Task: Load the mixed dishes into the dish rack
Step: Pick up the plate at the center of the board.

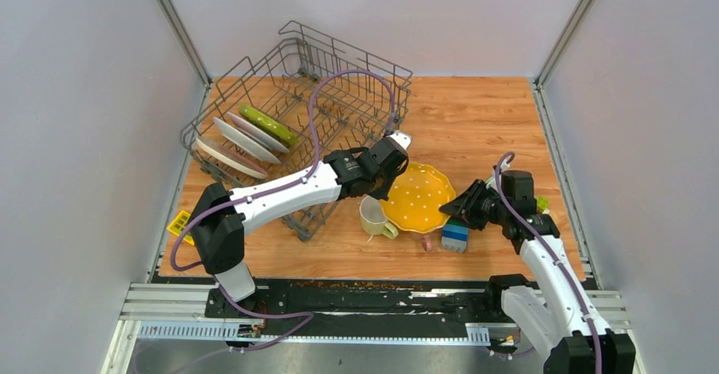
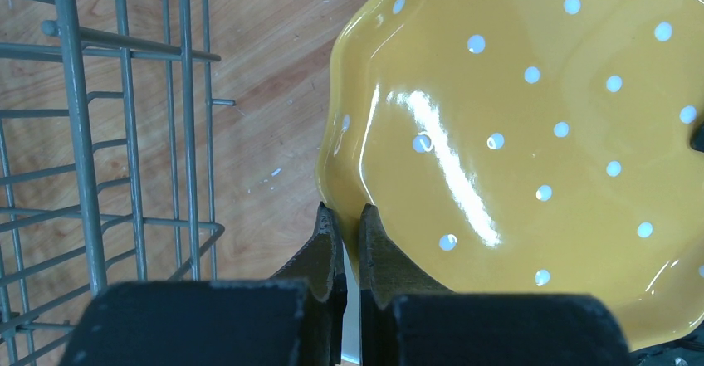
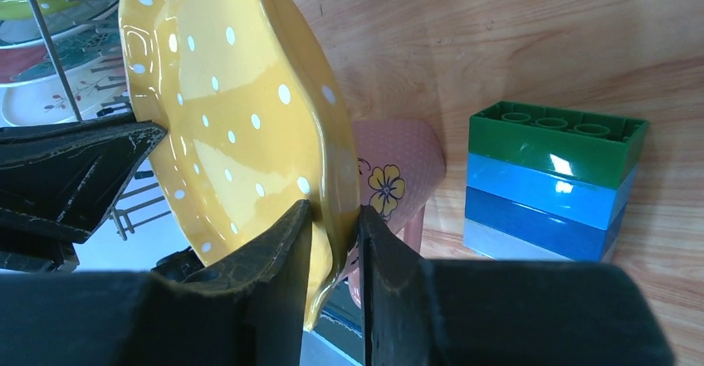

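Observation:
A scalloped yellow plate (image 1: 417, 196) with white dots is held tilted between both arms, just right of the dish rack (image 1: 339, 77). My left gripper (image 1: 379, 187) is shut on its left rim; in the left wrist view the jaws (image 2: 349, 226) pinch the edge of the plate (image 2: 515, 134). My right gripper (image 1: 449, 209) is shut on the opposite rim (image 3: 336, 231). A pale yellow mug (image 1: 374, 219) stands below the plate. A pink-handled mug (image 3: 397, 175) lies behind the plate. Three plates (image 1: 242, 147) and a green bowl (image 1: 269, 125) stand in the rack.
A stack of green and blue toy blocks (image 1: 454, 236) sits by the right gripper, also seen in the right wrist view as blocks (image 3: 548, 179). Rack wires (image 2: 124, 134) stand close on the left of the left gripper. A yellow block (image 1: 180, 222) lies at the table's left edge.

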`<action>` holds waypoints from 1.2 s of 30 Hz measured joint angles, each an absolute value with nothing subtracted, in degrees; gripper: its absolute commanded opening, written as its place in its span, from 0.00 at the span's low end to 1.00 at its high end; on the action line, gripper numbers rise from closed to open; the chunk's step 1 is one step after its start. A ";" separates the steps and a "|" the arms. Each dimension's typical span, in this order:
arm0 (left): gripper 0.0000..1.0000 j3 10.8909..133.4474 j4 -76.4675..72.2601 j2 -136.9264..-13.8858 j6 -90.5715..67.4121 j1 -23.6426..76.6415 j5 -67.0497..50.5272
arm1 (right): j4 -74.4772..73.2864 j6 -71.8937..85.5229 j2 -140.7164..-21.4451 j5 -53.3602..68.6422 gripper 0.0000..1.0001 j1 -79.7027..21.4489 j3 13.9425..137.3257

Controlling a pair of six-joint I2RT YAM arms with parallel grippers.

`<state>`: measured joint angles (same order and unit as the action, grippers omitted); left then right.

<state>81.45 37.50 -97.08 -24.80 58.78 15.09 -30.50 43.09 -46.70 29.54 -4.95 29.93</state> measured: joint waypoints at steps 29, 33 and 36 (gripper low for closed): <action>0.00 80.88 36.14 -96.20 -23.44 58.78 17.52 | -21.43 49.43 -38.76 28.93 0.09 -5.10 24.36; 0.00 80.88 36.16 -96.14 -23.05 58.81 17.12 | -21.52 49.43 -38.28 29.02 0.10 -5.10 24.21; 0.00 80.88 36.18 -96.09 -22.79 58.78 16.34 | -23.35 49.21 -37.23 28.84 0.10 -5.10 24.27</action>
<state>80.88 36.18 -96.09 -22.79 58.78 16.34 -23.35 49.21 -37.23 28.84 -5.10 24.27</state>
